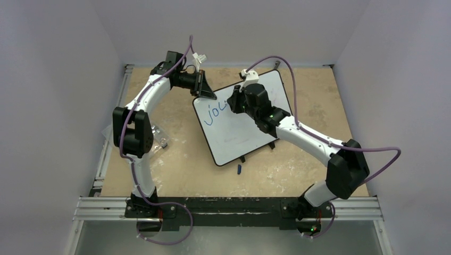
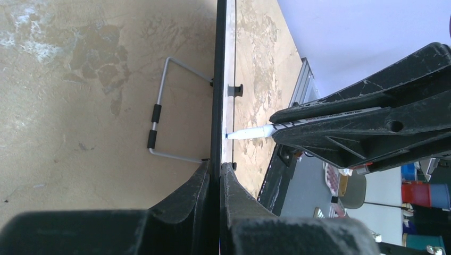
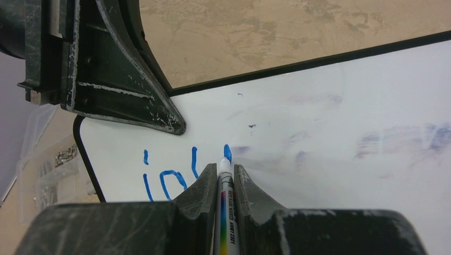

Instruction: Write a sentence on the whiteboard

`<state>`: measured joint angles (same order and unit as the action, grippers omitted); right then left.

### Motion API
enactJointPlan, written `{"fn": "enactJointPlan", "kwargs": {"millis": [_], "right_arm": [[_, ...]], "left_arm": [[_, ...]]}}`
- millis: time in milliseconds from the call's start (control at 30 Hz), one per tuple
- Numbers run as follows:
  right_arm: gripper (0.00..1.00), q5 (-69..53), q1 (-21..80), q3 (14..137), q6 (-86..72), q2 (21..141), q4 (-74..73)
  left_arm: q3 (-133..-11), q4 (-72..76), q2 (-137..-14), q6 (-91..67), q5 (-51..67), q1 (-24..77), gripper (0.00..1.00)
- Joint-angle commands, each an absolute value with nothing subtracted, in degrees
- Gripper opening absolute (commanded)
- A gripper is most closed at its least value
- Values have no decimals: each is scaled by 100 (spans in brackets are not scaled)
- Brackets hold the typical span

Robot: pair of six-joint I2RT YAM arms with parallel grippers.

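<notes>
Top external view shows the large white glossy whiteboard with a thin black frame and rounded corners (image 1: pixel 236 141) lying askew in the middle of the mottled tan table (image 1: pixel 181 170), between the two arms. The left tool (image 2: pixel 219 171) is pressed together on the board's edge near its far left corner, its scuffed black fingers pinching the frame from both faces. That grip looks meant to brace the board so that pen pressure does not slide it across the table.

The right tool (image 3: pixel 225 171) is closed on a slim white dry-erase marker with a printed barrel (image 3: pixel 225 218). It is held in line with the fingers, so the tip pokes out just past them and touches the slick surface. Beside the tip sits the start of the blue handwritten sentence (image 3: pixel 165 180): a "j", an "o" and one or two further strokes, though which letter is being formed is hard to tell. The writing seems to be at its first word. Most of the board is bare apart from faint purple smudges (image 3: pixel 399 141).

Left wrist view sees the board edge-on, with a bent grey wire stand with black sleeves (image 2: pixel 158 114) behind it, which probably props the board at a slant. A small blue marker cap (image 1: pixel 239 169) lies on the table just off the board's near edge.
</notes>
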<state>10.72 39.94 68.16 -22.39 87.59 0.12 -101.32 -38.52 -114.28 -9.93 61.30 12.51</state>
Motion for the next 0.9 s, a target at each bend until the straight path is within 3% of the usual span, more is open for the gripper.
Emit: {"fn": "enactJointPlan", "kwargs": {"millis": [0,867], "right_arm": [[0,889,3973,6474,-2316,8680,-79],[0,506,3968,5552,-2447,8205,35]], "left_arm": [[-10202,-3665,-10937,-932,6413,1371,0],[-10178,-3682,-10884,-872,6478,1371,0]]}}
